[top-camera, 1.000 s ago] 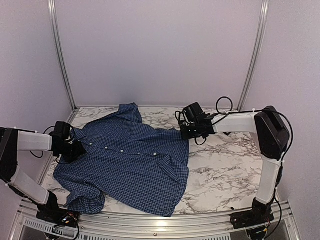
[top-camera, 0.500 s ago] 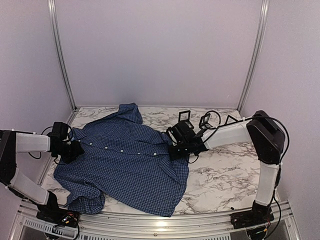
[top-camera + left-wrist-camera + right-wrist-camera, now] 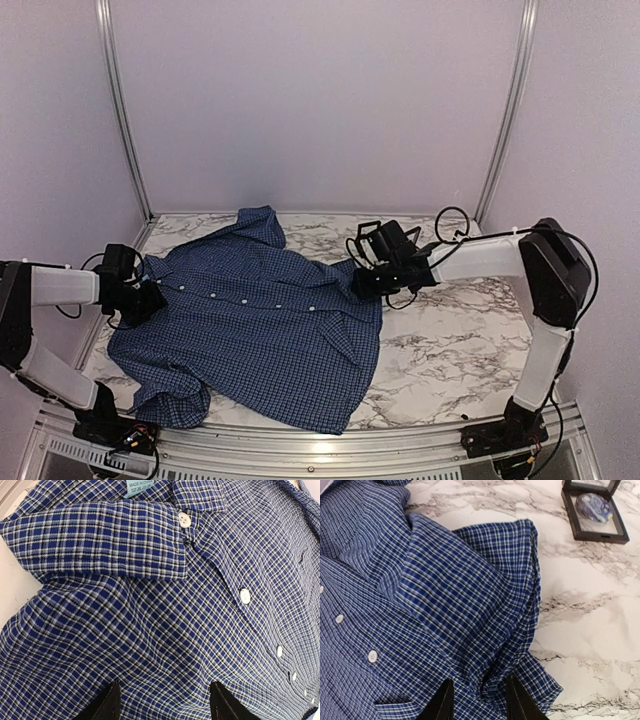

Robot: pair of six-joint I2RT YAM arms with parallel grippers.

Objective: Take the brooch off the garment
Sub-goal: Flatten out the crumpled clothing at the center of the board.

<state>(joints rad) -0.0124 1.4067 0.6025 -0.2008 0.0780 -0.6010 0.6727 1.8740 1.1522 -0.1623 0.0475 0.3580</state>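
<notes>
Though the shirt (image 3: 260, 320) fills all three views, no brooch shows on it. There is nothing reddish or orange on the checked cloth, only pale buttons (image 3: 244, 595). It may sit under a fold or behind an arm, or be off the cloth already; cannot tell.

Progress is unclear for that reason. Nothing confirms the removal, and no pinned piece is visible to pull. My guess is that the next job is to locate it before any grab.

The shirt lies flat on the marble table (image 3: 450, 340), from centre out to 9 o'clock in the top view.

The left pincer (image 3: 165, 705) is at the collar (image 3: 115, 535) end, at the shirt's 9 o'clock. It is fairly wide open with cloth below its tips and grips nothing. Whether it presses down, cannot tell.

The right pincer (image 3: 480, 702) is at the shirt's 2 o'clock edge, over the sleeve (image 3: 510, 555) hem. It is partly open with nothing visibly pinched.

There is one container, a small black frame box (image 3: 600, 536) at 1 o'clock in the right wrist view, on bare marble apart from the sleeve. It holds a roundish blue piece with yellow flecks (image 3: 594, 507) and nothing reddish.
</notes>
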